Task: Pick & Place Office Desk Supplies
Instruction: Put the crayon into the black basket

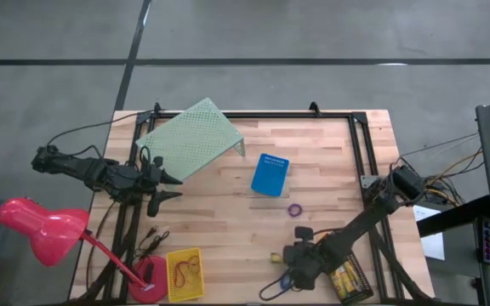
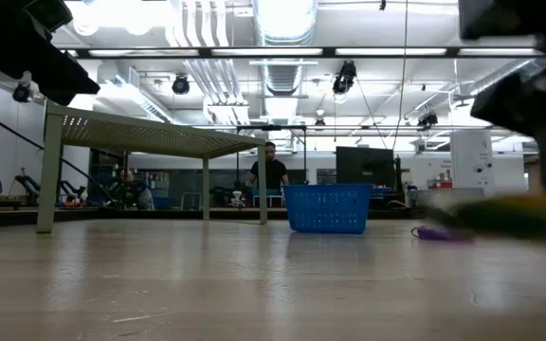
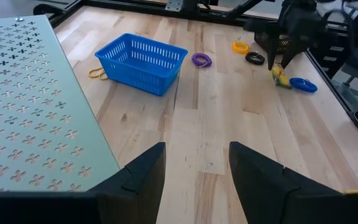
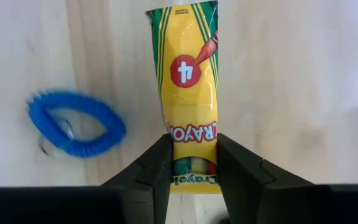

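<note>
Yellow and green, a small crayon pack (image 4: 188, 93) is held just above the wooden table (image 1: 228, 221) near its front edge, and the right gripper (image 4: 191, 165) has its two dark fingers (image 4: 151, 171) set on either side of the pack's near end, touching its sides. Just beside the pack lies a blue coiled ring (image 4: 73, 123). A purple ring (image 1: 294, 209) sits apart, between the right gripper and the blue bin (image 1: 270, 174); an orange ring (image 3: 240, 46) and a black ring (image 3: 255, 58) lie near the right arm. The left gripper (image 3: 194, 165) hovers by the pale green riser (image 1: 190, 138), fingers spread and empty. More yellow packs (image 1: 347, 280) fill a black bin (image 1: 361, 289) at the front right
</note>
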Controlling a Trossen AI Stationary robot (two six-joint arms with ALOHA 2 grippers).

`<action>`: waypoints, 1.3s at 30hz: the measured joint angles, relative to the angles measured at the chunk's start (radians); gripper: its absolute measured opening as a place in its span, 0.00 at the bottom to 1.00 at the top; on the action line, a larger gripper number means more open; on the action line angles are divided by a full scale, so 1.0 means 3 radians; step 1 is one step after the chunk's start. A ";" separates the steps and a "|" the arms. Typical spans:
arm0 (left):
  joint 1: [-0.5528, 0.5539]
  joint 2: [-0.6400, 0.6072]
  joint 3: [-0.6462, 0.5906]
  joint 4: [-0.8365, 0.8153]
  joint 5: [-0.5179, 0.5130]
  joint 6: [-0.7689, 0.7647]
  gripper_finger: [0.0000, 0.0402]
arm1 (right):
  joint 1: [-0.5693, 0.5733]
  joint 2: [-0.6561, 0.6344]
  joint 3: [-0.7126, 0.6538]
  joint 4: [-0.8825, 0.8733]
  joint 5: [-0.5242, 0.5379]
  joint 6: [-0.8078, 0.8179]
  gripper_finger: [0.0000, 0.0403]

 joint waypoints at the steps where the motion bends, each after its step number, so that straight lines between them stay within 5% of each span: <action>1: 0.0000 0.0000 0.0000 -0.0001 0.0000 0.0000 0.46 | 0.0001 -0.0044 0.0012 0.0001 0.0067 0.0001 0.28; 13: 0.0000 0.0000 0.0000 -0.0001 0.0000 0.0000 0.46 | 0.0008 -0.1072 0.0054 -0.0196 0.0552 0.1319 0.27; 20: -0.0001 0.0004 0.0000 -0.0005 0.0000 0.0000 0.46 | 0.0102 -0.1591 0.0054 -0.0664 0.0332 0.2698 0.23; 25: -0.0001 0.0020 0.0000 0.0000 0.0000 0.0000 0.46 | 0.0282 -0.1709 0.0054 -0.0854 -0.0031 0.3108 0.21; 39: 0.0000 0.0026 0.0000 -0.0001 0.0000 -0.0001 0.46 | 0.1195 -0.1604 0.0051 -0.1300 -0.0324 0.4827 0.22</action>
